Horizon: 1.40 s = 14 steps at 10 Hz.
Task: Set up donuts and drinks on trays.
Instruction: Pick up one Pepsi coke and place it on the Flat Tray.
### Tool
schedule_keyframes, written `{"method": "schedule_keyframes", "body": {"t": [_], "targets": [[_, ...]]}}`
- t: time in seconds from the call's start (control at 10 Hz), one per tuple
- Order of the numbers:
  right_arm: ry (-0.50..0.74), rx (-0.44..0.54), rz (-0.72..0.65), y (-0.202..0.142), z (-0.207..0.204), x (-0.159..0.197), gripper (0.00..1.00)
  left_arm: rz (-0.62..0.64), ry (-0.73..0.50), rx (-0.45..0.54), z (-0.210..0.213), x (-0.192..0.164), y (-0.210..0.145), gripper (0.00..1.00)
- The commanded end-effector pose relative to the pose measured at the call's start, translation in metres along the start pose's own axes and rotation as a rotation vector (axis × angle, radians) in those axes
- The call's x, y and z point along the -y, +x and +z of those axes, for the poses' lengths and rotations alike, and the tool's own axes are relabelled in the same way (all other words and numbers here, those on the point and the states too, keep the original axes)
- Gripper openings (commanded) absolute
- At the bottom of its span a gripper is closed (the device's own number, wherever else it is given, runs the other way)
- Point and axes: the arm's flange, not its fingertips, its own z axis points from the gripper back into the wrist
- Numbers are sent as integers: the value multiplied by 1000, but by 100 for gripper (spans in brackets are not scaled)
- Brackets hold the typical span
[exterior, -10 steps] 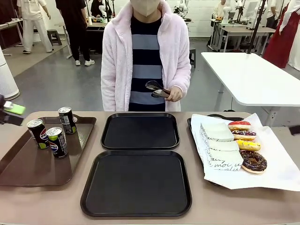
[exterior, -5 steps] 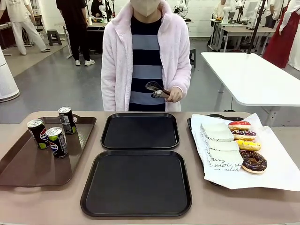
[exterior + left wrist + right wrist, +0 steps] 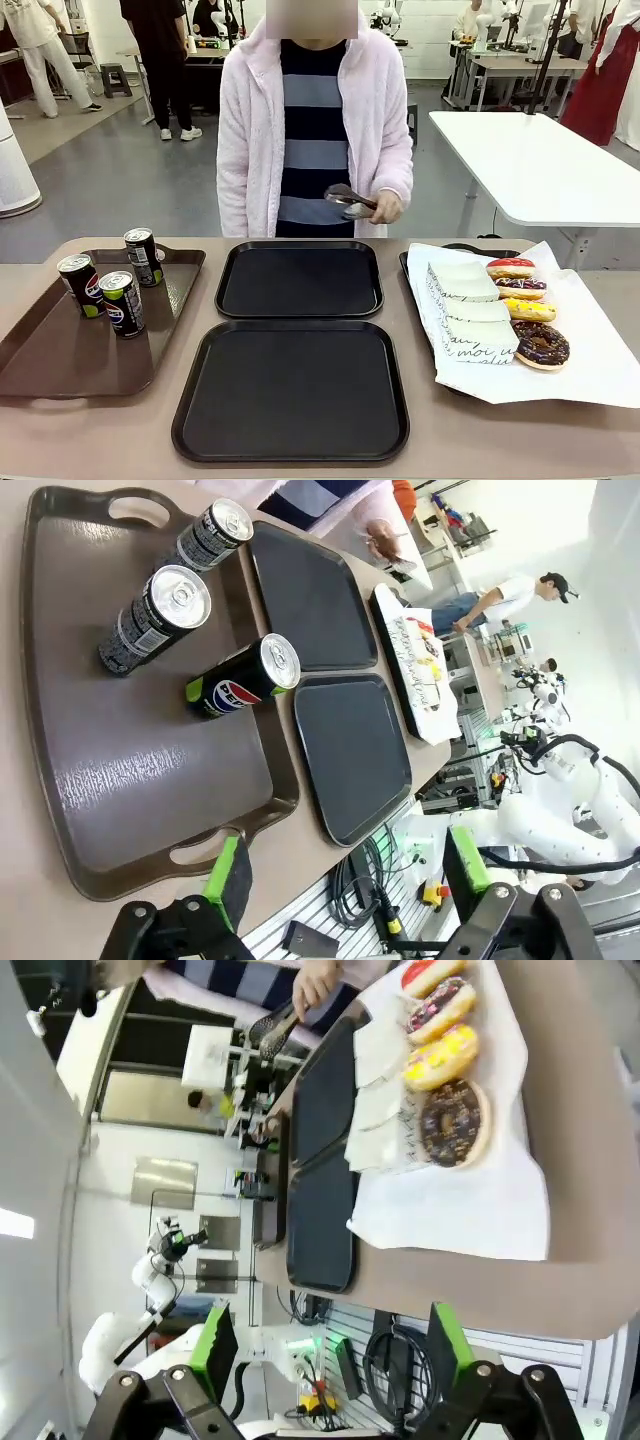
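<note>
Three cans (image 3: pixel 120 303) stand on the left-hand brown tray (image 3: pixel 60 360); four donuts (image 3: pixel 541 344) lie on paper (image 3: pixel 590 370), right; two black trays (image 3: pixel 291 390) sit between; left gripper (image 3: pixel 347 865) gapes empty; right gripper (image 3: pixel 330 1345) looks open too.

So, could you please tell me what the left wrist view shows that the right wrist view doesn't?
Left wrist view: the open left hand and three drinks standing on the brown tray. Right wrist view: the open right hand and the four donuts, close enough to tell their toppings apart. Shared: the two black trays and the white paper under the donuts.
</note>
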Motion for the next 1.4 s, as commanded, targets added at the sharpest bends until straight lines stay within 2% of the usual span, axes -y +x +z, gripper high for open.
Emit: {"method": "schedule_keyframes", "body": {"t": [0.0, 0.1, 0.2, 1.3], "targets": [[-48, 37, -31, -10, -23, -8, 100, -16, 40, 12, -3, 10, -1, 100], [-133, 72, -18, -11, -28, -14, 100, -28, 76, 2, -6, 16, 0, 100], [-21, 13, -12, 2, 1, 0, 100, -7, 14, -4, -1, 3, 2, 100], [-21, 13, -12, 2, 1, 0, 100, -6, 28, -14, -3, 4, 3, 100]]}}
